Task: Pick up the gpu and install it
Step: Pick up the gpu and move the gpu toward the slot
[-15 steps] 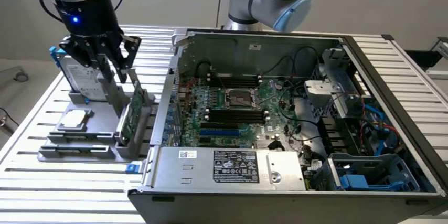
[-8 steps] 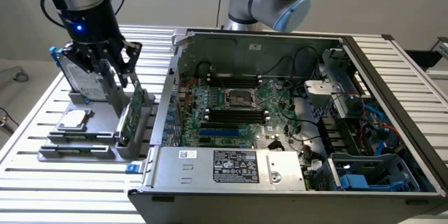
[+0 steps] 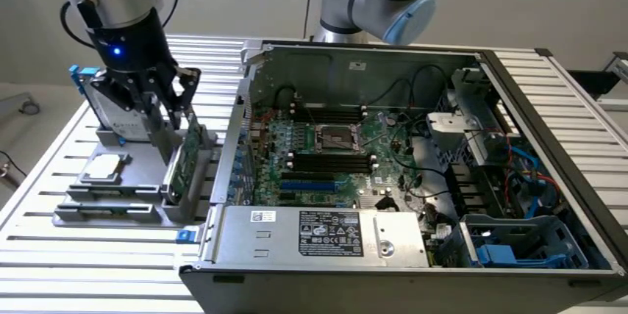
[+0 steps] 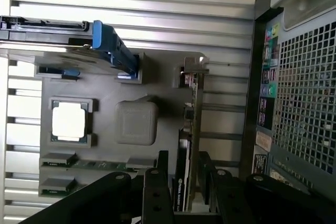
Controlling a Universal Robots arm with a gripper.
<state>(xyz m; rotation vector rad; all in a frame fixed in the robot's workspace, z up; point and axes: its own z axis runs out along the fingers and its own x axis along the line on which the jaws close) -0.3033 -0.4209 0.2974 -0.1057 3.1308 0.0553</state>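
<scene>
While the jaws are hanging released on either side of its upper edge, the gpu point(image 3: 184, 158) is standing on edge in the grey holder point(image 3: 108, 212) on the bench point(image 3: 88, 259), just beside the open computer case point(image 3: 354, 71). It is looking light and stiff yet fragile, probably best pinched flat across shroud and board, clear of the contacts. The power supply label point(image 3: 329, 232) is showing print too small to read.
</scene>
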